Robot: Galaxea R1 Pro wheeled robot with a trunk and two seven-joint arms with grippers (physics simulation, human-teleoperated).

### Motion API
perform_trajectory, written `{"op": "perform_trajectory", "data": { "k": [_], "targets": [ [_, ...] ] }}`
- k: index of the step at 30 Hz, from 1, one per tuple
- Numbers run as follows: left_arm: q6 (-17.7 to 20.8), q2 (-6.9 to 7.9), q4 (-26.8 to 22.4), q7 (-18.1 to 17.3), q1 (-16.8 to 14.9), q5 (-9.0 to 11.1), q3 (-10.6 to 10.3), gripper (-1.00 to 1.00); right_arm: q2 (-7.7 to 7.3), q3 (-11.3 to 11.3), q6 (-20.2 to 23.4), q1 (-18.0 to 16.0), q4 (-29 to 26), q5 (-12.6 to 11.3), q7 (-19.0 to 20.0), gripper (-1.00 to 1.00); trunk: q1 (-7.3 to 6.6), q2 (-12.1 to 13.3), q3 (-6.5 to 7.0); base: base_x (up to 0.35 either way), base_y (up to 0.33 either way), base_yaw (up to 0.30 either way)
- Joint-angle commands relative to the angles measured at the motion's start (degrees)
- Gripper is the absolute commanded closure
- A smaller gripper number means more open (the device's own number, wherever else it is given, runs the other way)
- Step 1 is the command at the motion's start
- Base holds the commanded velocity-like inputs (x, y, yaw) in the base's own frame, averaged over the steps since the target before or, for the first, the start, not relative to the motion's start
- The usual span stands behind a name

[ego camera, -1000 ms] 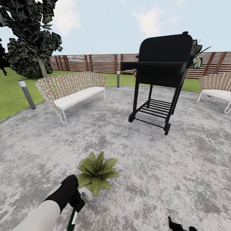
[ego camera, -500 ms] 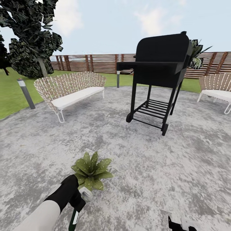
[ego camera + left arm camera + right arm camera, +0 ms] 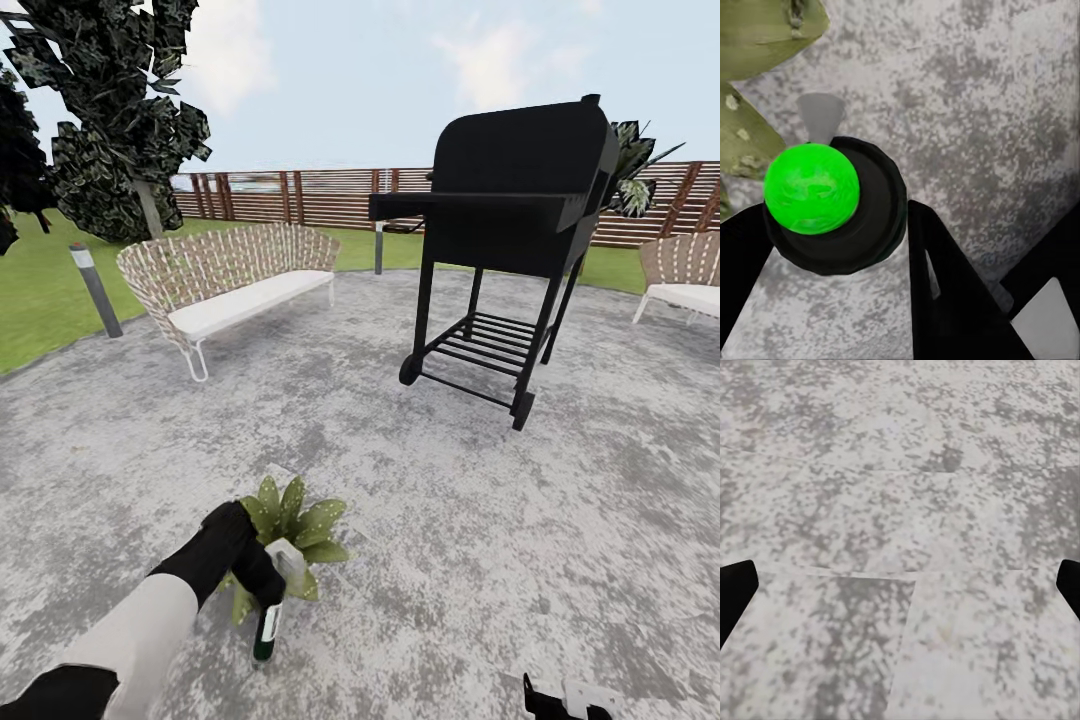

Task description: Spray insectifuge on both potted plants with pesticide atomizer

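no readable text, labels or signs

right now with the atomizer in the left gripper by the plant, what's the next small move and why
Probably squeeze out another spray here. The left gripper holds the pesticide atomizer with its pale head right against the potted plant, and whitish specks dot its upper leaves, while the leaves nearest the arm are partly hidden, so coverage there is unconfirmed.

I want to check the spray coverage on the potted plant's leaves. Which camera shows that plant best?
The head view: the potted plant shows as a whole rosette with pale specks, partly hidden by the left claw holding the spray bottle. The left wrist view catches a few leaves at its edge. The right wrist view shows paving.
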Motion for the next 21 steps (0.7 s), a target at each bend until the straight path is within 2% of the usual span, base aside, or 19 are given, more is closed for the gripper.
{"op": "perform_trajectory", "data": {
  "k": [1,4,6,9,11,13,15,16,19,20,21],
  "targets": [
    [0.7,-0.09,0.1,-0.8,-1.0,-1.0,0.0,1.0,-0.01,0.5,-0.1,0.0,0.0,-0.2,-0.3,-1.0,-0.01,0.0,-0.06,0.0,0.0,0.0],
    [4.1,-0.34,0.5,-2.5,-4.5,-2.9,-0.1,1.0,-0.01,0.5,-0.1,0.0,0.0,-0.2,-0.3,-1.0,-0.01,0.0,-0.06,0.0,0.0,0.0],
    [5.6,-0.38,0.6,-5.2,-6.1,-3.6,-1.3,1.0,-0.01,0.5,-0.1,0.0,0.0,-0.2,-0.3,-1.0,-0.01,0.0,-0.06,0.0,0.0,0.0],
    [6.2,-0.6,0.6,-9.1,-6.9,-4.1,-3.9,1.0,-0.01,0.5,-0.1,0.0,0.0,-0.2,-0.3,-1.0,-0.01,0.0,-0.06,0.0,0.0,0.0],
    [6.3,-0.75,0.6,-10.4,-7.0,-4.2,-4.6,1.0,-0.01,0.5,-0.1,0.0,0.0,-0.2,-0.3,-1.0,-0.01,0.0,-0.06,0.0,0.0,0.0],
    [6.3,-0.76,0.7,-10.8,-6.8,-4.2,-5.6,1.0,-0.01,0.5,-0.1,0.0,0.0,-0.2,-0.3,-1.0,-0.01,0.0,-0.06,0.0,0.0,0.0],
    [6.4,-0.59,0.9,-10.7,-6.2,-4.2,-8.8,1.0,-0.01,0.5,-0.1,0.0,0.0,-0.2,-0.3,-1.0,-0.01,0.0,-0.06,0.0,0.0,0.0],
    [6.9,-0.56,1.3,-10.6,-6.1,-4.2,-9.4,1.0,-0.01,0.5,-0.1,0.0,0.0,-0.2,-0.3,-1.0,-0.01,0.0,-0.06,0.0,0.0,0.0],
    [12.5,-0.68,4.5,-10.2,-6.3,-4.5,-10.1,1.0,-0.01,0.5,-0.1,0.0,0.0,-0.2,-0.3,-1.0,-0.01,0.0,-0.06,0.0,0.0,0.0],
    [14.4,-0.92,4.8,-9.5,-6.4,-5.8,-10.2,1.0,-0.01,0.5,-0.1,0.0,0.0,-0.2,-0.3,-1.0,-0.01,0.0,-0.06,0.0,0.0,0.0],
    [14.6,-0.95,4.8,-9.3,-6.4,-6.3,-10.2,1.0,-0.01,0.5,-0.1,0.0,0.0,-0.2,-0.3,-1.0,-0.01,0.0,-0.06,0.0,0.0,0.0]
  ]
}}
